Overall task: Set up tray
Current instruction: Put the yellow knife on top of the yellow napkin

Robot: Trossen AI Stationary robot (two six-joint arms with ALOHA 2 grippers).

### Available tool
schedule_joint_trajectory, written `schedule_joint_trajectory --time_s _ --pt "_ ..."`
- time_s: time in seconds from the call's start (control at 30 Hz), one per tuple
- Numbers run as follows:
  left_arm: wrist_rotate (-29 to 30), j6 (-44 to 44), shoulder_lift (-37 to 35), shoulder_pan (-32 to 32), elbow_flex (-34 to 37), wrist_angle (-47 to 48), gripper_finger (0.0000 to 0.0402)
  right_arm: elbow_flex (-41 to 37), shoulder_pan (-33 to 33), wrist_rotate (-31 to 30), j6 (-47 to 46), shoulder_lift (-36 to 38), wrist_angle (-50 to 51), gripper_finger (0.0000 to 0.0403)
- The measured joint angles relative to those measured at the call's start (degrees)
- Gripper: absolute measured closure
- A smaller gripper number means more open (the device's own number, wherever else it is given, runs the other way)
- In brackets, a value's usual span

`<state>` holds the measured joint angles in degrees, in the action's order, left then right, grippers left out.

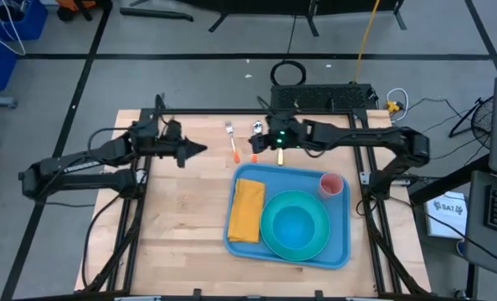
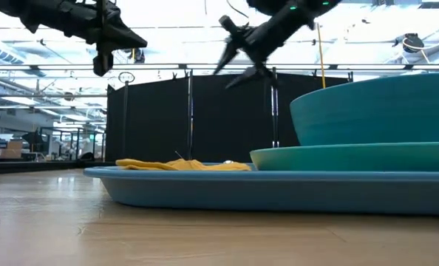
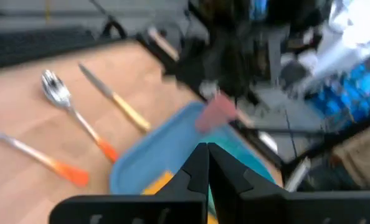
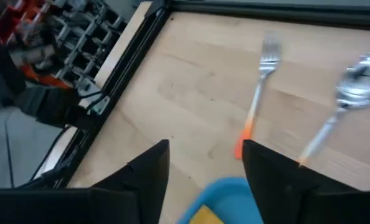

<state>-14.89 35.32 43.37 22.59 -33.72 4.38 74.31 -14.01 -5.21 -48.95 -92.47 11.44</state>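
Tray (image 1: 342, 219) on table (image 1: 181, 217), just below and ahead of right gripper (image 4: 205, 163); holds napkin (image 1: 248, 209), plate (image 1: 275, 240) with bowl (image 1: 296, 221), cup (image 1: 331, 184).
Right fingers spread, empty, hovering over tray's far edge.
Fork (image 4: 258, 94), spoon (image 4: 341, 107) just beyond fingertips on bare wood (knife (image 3: 113, 98) beside them).
Left gripper (image 3: 207, 163) raised well apart, fingers pressed together.
Likely step: fetch cutlery. Advice: descend straight, straddle fork handle mid-length, avoid nudging spoon.

Your blue tray (image 1: 342, 242) lies flat on the table, rim up, just below the parted right claw (image 1: 255, 142) and well apart from the left claw (image 1: 200, 150).
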Motion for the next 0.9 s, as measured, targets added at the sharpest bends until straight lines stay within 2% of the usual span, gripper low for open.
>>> schedule_joint_trajectory --time_s 0.1,0.2,0.33,0.47,0.6,0.73,0.9 --pt "0.5 0.9 -2.5 3.1 0.8 2.1 0.0398 4.9 -0.6 1.2 0.4 -4.5 0.3 0.0196" --pt "-0.1 -0.3 -3.8 5.6 0.8 4.3 0.0380 9.5 -1.5 2.5 1.6 -7.9 0.2 0.0195" --pt "-0.6 -0.5 -4.5 7.7 0.8 6.6 0.0327 11.7 -4.1 2.5 0.8 -8.9 4.6 0.0195" --pt "-3.6 -0.9 -4.7 9.0 0.8 7.1 0.0254 11.7 -6.8 2.3 -0.1 -8.4 12.4 0.0195" --pt "-3.9 -2.9 -4.7 9.4 0.8 7.5 0.0190 11.8 -9.1 3.5 -3.9 -8.2 19.9 0.0199" --pt "-4.1 -3.4 -4.7 9.7 0.8 7.3 0.0155 11.7 -10.9 5.2 -5.4 -8.5 25.7 0.0216" --pt "-4.1 -5.2 -4.7 9.7 0.8 7.3 0.0138 11.6 -12.8 7.6 -4.6 -9.7 30.7 0.0238"
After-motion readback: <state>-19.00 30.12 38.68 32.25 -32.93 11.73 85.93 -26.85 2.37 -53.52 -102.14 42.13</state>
